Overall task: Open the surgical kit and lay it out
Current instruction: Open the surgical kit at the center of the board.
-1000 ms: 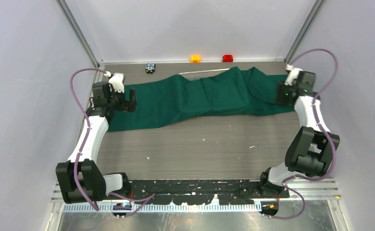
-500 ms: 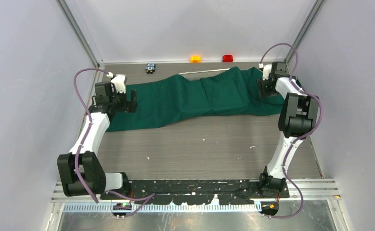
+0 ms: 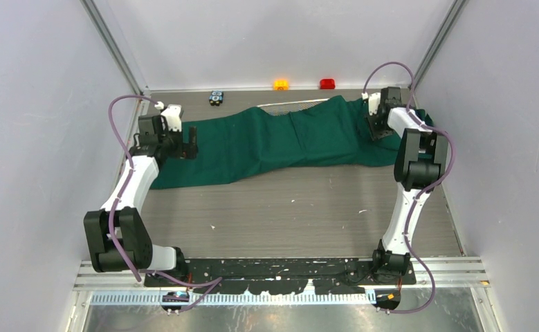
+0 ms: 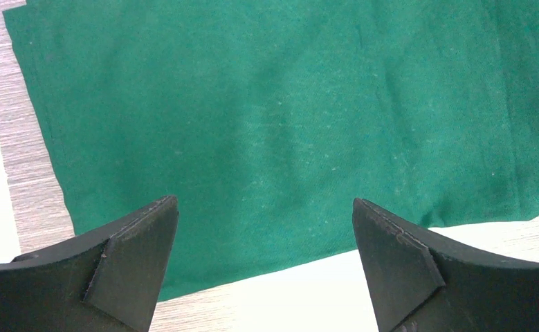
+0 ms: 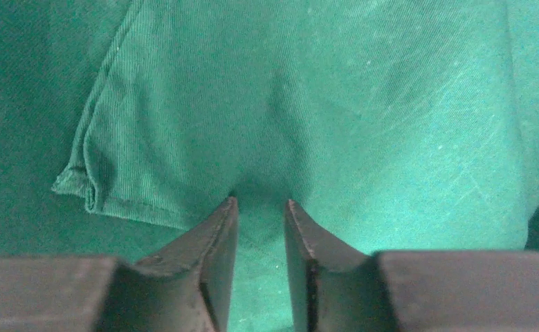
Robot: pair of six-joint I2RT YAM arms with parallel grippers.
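Note:
The dark green cloth wrap (image 3: pixel 280 142) lies spread along the back of the table. A strip of the silver wire-mesh tray (image 3: pixel 290 105) shows at its far edge. The instruments and the packet are hidden. My left gripper (image 3: pixel 188 148) hangs open over the cloth's left end. In the left wrist view the cloth (image 4: pixel 287 104) lies flat between and beyond the left gripper's (image 4: pixel 263 207) wide-apart fingers. My right gripper (image 3: pixel 376 130) is down on the cloth's right end. In the right wrist view the right gripper (image 5: pixel 259 202) has its jaws nearly together, pinching a pucker of cloth (image 5: pixel 363 90) beside a hemmed corner (image 5: pixel 86 190).
Small orange (image 3: pixel 281 84), red (image 3: pixel 327 84) and black-blue (image 3: pixel 216 97) blocks sit along the back wall. Grey walls close in left and right. Bare wood-grain table (image 3: pixel 287 207) lies in front of the cloth.
My right arm swung down and left from the cloth's far right edge onto its right end. The left gripper shifted slightly to the right. The cloth's shape has barely changed.

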